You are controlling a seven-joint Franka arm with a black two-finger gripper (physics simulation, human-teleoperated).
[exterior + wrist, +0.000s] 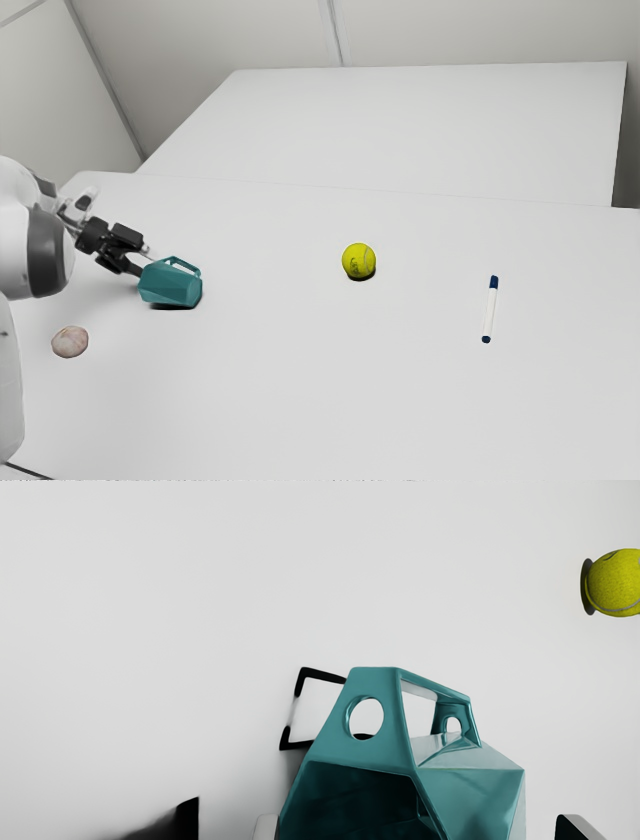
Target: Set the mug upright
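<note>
Wrist view: the fingers (265, 828) stand wide apart with the mug (470, 795) between them, one tip right beside its wall, though I cannot tell whether it touches, and a clear gap at the other. So they have no grip on it.

The mug lies over on its side on the near-left part of the surface (300, 420), as the exterior view has it, its open mouth (350, 805) turned back toward the arm (48, 250) and its base toward the exterior view's right. Its handle (376, 677) sticks up and to the far side.

As for progress — the fingers look well placed for a grasp, and that is as much as I would count as done. The upright pose itself is lacking. Judging from this, what is left is a firm hold, a turn that brings the base down and the mouth up, then a steady letting go.

Farther out, the shell-like stone (70, 342) sits nearer, toward the exterior view's left; the tennis ball (358, 260) rests well to the right of the mug, and the marker (490, 310) lies farther right again — both well apart from the work.
</note>
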